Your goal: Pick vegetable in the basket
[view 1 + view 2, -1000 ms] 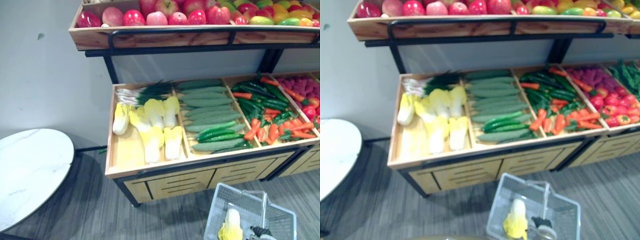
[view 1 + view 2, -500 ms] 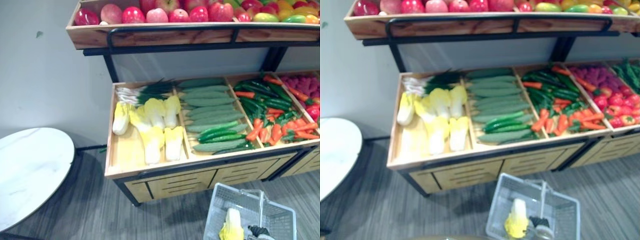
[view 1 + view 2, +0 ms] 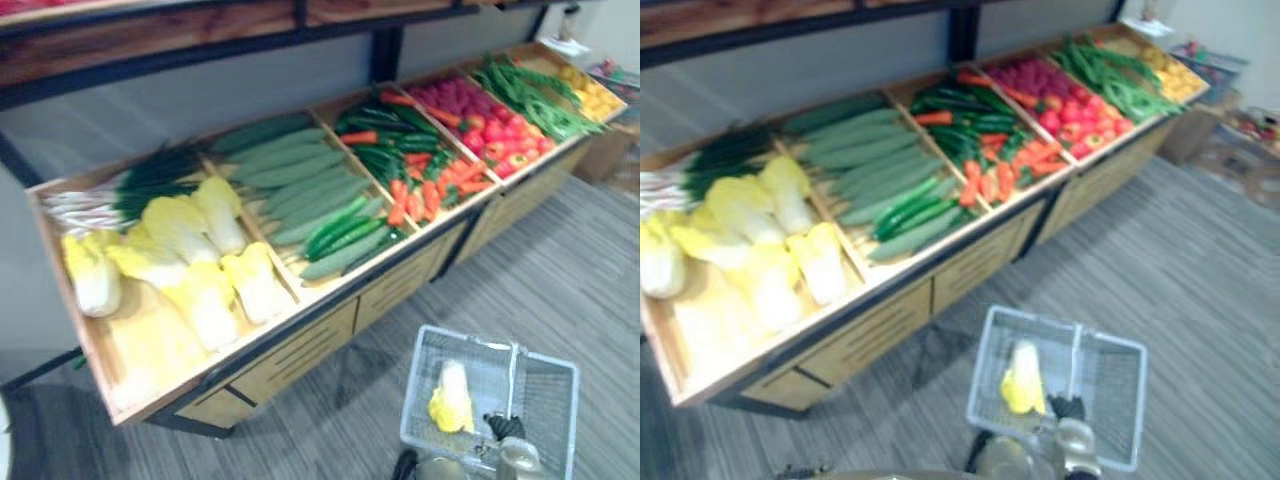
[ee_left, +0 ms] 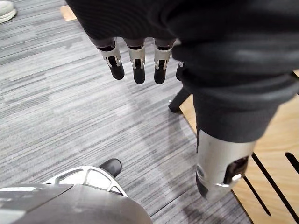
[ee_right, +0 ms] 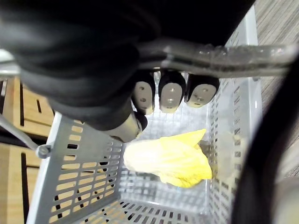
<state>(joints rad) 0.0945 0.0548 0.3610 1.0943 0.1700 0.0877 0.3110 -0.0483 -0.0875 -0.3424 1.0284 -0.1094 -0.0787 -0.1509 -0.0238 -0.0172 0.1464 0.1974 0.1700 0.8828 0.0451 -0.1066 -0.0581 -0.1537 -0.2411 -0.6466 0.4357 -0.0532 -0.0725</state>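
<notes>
Far to the left of the basket (image 3: 470, 338), the left hand (image 4: 138, 65) hangs over the grey floor (image 4: 56, 107), its fingers straight and slack, holding nothing. Above and left of the basket, the wooden stand (image 3: 330, 297) offers pale yellow cabbages (image 3: 180, 260), then cucumbers (image 3: 300, 190). Directly above the basket lie carrots with green peppers (image 3: 400, 170), and above and right of it red produce (image 3: 480, 120). In the basket itself one yellow cabbage (image 5: 168, 158) already lies on the mesh bottom, so at least one pick looks done. Whether more are wanted I cannot judge from the task wording. At the basket's near edge the right hand (image 5: 170, 93) has its fingers curled round the metal handle (image 5: 224, 56), carrying it. No label, tag or writing can be read anywhere around the basket.
</notes>
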